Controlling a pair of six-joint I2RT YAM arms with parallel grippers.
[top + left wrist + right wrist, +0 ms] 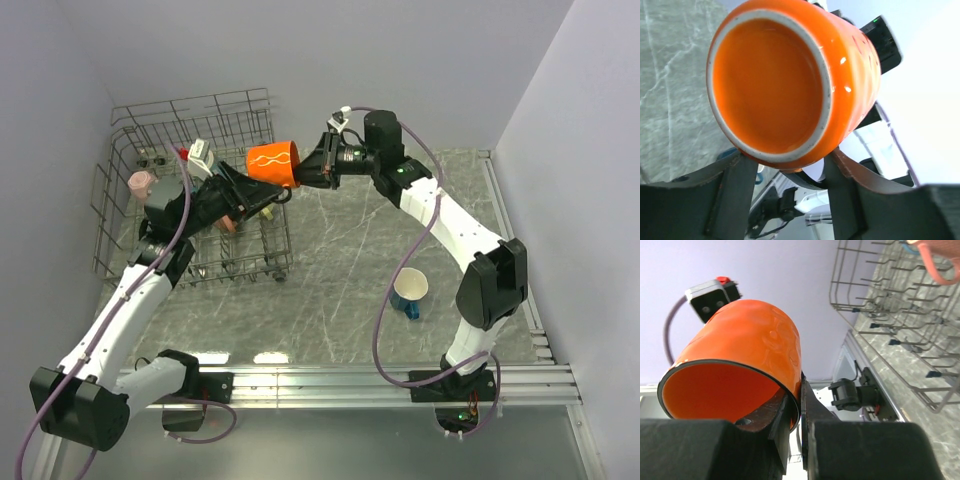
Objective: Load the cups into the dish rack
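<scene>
The table (330, 260) carries the dish rack (120, 200) at upper left. At top centre, our right tool (312, 168) pinches the orange cup (273, 163) by its rim, aloft. Our left tool (258, 200) stands spread at its other end. A blue cup (410, 290) rests lower right.

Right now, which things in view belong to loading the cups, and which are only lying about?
Belong to the job: orange mug, held by the right gripper; left gripper at its other end; pink mug in the dish rack; blue mug, outside the rack.
Not part of it: marble table; purple cables.
</scene>
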